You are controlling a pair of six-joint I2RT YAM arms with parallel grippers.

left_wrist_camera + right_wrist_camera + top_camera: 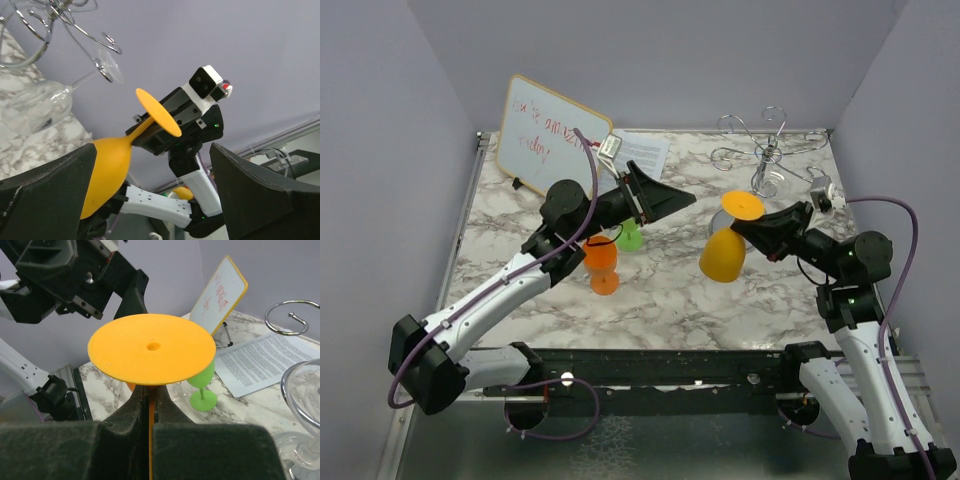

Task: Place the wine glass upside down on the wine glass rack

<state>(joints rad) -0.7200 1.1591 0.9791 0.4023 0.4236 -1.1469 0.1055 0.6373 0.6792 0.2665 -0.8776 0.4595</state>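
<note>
Clamped by its stem in right hand (pixel 748 228), carrying wine glass (pixel 722 258) foot-up; next likely needs passing to left hand before sliding foot into rack (pixel 765 150), upper right.

Shows smooth, matt yellow plastic in the wine glass (pixel 722 257). Shows shiny chrome wire in the wine glass rack (pixel 767 152).

Soft, even light from above covers the white marbled table (pixel 665 300), shadows faint. The shiny chrome wire wine glass rack (pixel 765 150) glints at far right. At my right wrist lens, the black fingers (pixel 215 450) of my right gripper (pixel 150 407) blur; the yellow-orange plastic wine glass (pixel 152 347) is sharp.
</note>
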